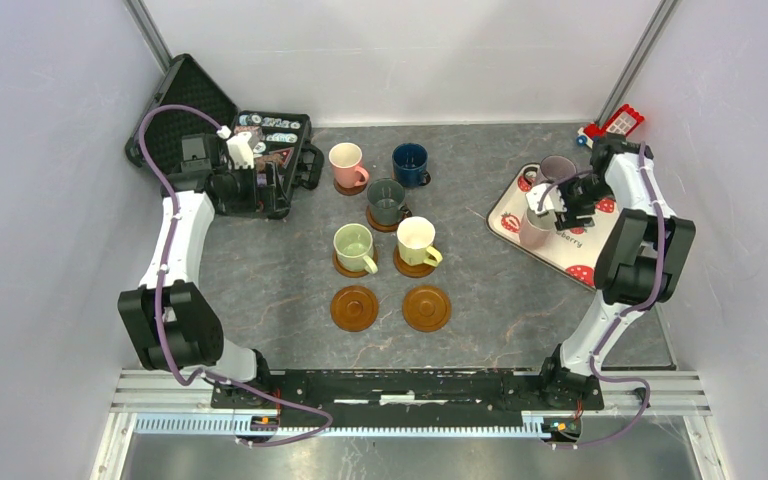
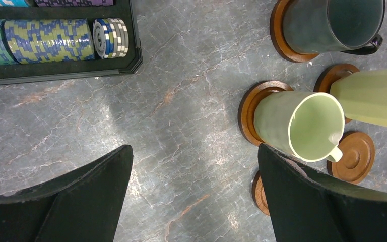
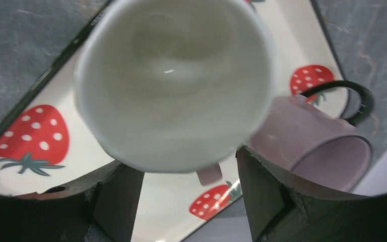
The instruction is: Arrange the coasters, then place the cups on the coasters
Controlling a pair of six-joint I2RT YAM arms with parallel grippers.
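on the strawberry tray (image 3: pixel 292 40), pale cup (image 3: pixel 174 80) handle between parted right fingers (image 3: pixel 262 194), ungripped

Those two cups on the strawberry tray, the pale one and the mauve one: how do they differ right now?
The pale cup is whitish, the mauve cup greyish purple. The pale cup's handle sits between the open fingers of the right gripper; the mauve cup stands clear beside it. Both are upright on the tray.

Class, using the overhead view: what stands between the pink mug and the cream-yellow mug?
The dark grey-green mug stands between the pink mug and the cream-yellow mug; the top external view shows this.
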